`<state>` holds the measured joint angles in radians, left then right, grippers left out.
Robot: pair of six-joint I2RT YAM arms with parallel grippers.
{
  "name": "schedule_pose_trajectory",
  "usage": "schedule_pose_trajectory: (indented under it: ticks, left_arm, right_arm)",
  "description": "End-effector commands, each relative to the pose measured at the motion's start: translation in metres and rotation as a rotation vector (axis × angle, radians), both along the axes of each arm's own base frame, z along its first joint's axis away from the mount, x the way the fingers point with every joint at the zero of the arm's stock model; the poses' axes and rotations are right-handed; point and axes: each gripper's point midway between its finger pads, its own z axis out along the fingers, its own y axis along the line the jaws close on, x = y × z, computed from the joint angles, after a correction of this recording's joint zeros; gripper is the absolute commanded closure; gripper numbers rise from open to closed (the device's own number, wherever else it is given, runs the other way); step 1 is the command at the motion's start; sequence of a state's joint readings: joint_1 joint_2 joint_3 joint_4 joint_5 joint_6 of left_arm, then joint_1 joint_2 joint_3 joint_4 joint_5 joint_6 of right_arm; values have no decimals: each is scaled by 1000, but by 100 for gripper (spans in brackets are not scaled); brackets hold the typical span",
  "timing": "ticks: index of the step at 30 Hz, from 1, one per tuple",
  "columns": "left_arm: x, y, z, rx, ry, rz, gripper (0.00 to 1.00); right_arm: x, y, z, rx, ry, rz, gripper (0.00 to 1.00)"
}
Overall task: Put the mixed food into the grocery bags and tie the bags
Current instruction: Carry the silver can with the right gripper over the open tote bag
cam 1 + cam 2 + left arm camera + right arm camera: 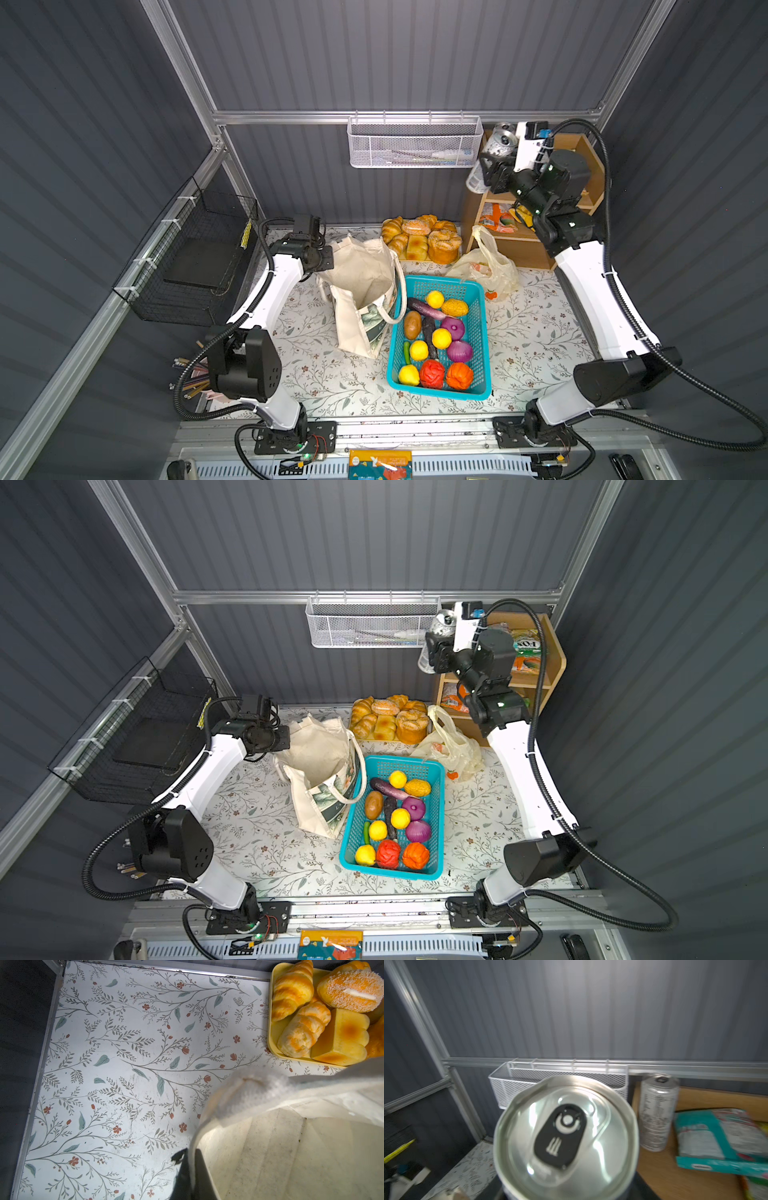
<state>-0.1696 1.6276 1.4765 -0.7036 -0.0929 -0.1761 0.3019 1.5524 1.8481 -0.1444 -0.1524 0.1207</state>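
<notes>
Can in transit: the right fingers [492, 170] grasp a silver-white drink can [566, 1132] around its body, held high beside the top of the wooden shelf [582, 145]. Its lid and black pull tab face the wrist camera. A second can [658, 1111] stands just beside those fingers on the shelf top, next to a teal snack packet [716, 1140].

Across the floral counter [311, 374], the left fingers [180, 1180] are clenched on the rim of the cream canvas tote [361, 282], holding its mouth open. Its pale inside looks empty as far as the views reach.

The step in hand appears to be carrying the first can to a bag. The next move calls for swinging it down and across to the tote's mouth, well below the right fingers, and letting go only once it is inside the rim.

The thin plastic bag [490, 266] lies slumped below the right fingers, at the foot of the shelf. Toy produce fills the turquoise basket [440, 395] between the two arms, and bread pieces [424, 241] sit on a yellow tray beyond the tote. Most of the packing, and all the tying, looks yet to be done.
</notes>
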Motion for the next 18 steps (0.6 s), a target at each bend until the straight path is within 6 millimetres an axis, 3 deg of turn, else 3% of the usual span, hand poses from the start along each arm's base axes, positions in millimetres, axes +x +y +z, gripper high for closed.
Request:
schedule_pose_trajectory:
  ticks: [1,6,11,14,18]
  left_arm:
    - [-5,-8,3,-15,17,-31,100]
    - [-6,-10,9,-29,4,-36,100]
    - [-5,-15,21,-51,-21,-40,100]
    - [-6,-15,27,-50,-35,-39,100]
    - [-8,-11,32,-31,-40,-29,100]
  right_arm:
    - [-26,51,19,69,-69,159,95]
    - [-45,133,-12,79,13,346,95]
    - [-64,214,-71,19,123,500,96]
    - [-71,248,-114,-47,184,542,97]
    - [-74,276,-171,-131,254,576,97]
